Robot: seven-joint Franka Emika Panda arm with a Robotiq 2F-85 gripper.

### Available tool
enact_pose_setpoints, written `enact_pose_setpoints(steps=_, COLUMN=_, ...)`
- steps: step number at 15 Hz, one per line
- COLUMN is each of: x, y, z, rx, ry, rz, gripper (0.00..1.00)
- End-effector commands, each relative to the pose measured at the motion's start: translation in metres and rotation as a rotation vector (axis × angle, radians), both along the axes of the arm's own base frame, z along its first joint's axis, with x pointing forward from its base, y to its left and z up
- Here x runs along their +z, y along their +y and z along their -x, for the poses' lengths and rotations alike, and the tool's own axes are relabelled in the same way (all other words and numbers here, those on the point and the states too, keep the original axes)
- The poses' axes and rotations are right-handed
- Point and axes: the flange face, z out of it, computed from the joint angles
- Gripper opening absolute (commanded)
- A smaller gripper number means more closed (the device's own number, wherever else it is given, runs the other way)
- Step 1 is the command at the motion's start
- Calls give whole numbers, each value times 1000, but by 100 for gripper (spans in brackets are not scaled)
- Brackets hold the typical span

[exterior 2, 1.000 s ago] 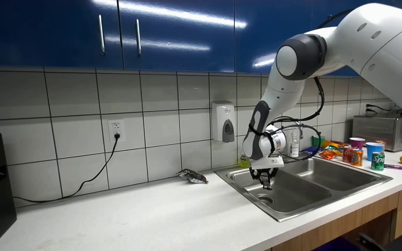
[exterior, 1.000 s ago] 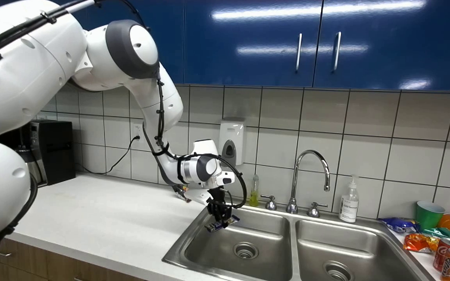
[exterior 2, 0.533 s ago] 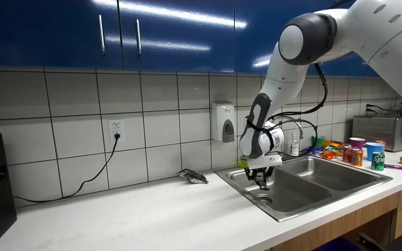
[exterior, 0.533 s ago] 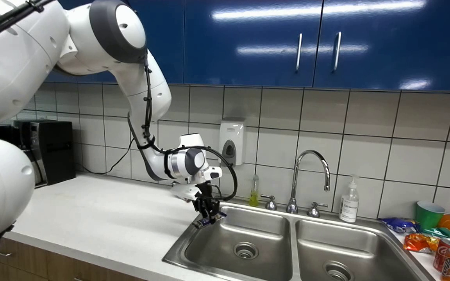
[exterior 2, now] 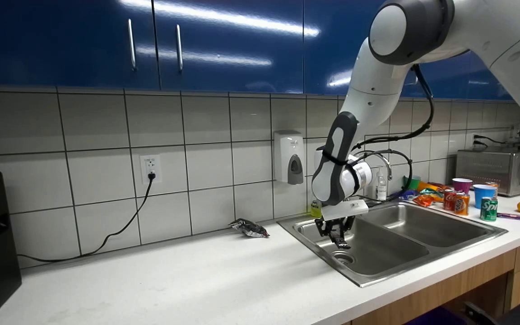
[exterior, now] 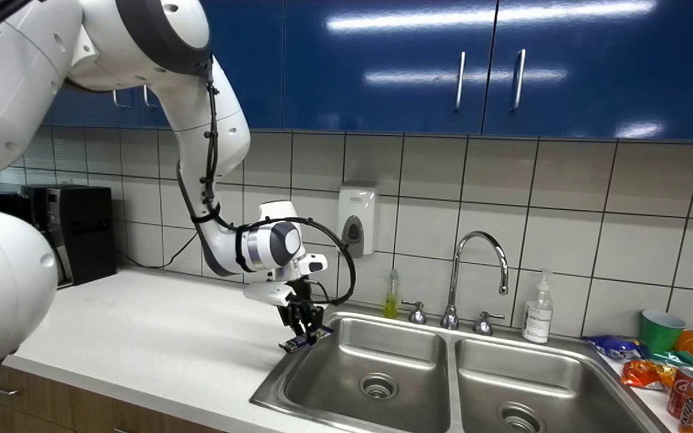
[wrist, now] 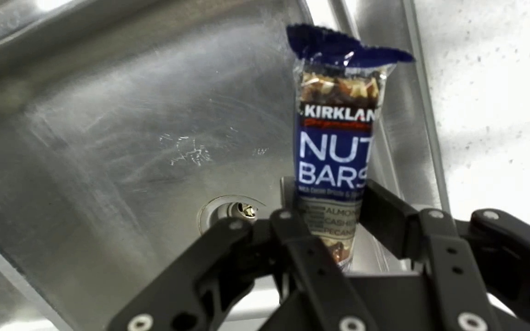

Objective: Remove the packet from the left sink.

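The packet is a dark-blue nut bar wrapper (wrist: 334,151) with a clear window. In the wrist view my gripper (wrist: 328,193) is shut on its two long sides, with the printed end sticking out past the fingertips. In an exterior view the packet (exterior: 296,344) hangs in my gripper (exterior: 308,335) over the outer rim of the left sink (exterior: 409,379), above its surface. The other exterior view also shows the packet (exterior 2: 342,244), my gripper (exterior 2: 336,231) and the left sink (exterior 2: 379,255). The left sink's drain shows in the wrist view (wrist: 214,214).
White countertop (exterior: 178,337) extends beside the left sink. A crumpled dark snack bag (exterior 2: 249,228) lies by the wall. A faucet (exterior: 452,282), a yellow-green bottle (exterior: 391,297) and a pump bottle (exterior: 539,313) stand behind the basins. Cans, cups and snack packets (exterior: 647,373) lie beyond the right basin.
My gripper has carried the packet from above the left basin toward the countertop side, to over the sink's outer rim. It stays shut on the packet.
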Motion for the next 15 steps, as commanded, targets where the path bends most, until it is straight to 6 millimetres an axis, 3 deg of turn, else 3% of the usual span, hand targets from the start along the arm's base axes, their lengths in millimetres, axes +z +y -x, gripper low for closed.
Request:
enact_pose_setpoints(steps=1, x=12, y=12, z=19, rx=65, ry=2, rz=-7, gripper=13)
enact_pose_setpoints(steps=15, x=-9, y=73, z=43, rx=241, ry=36, rz=-37, gripper=13)
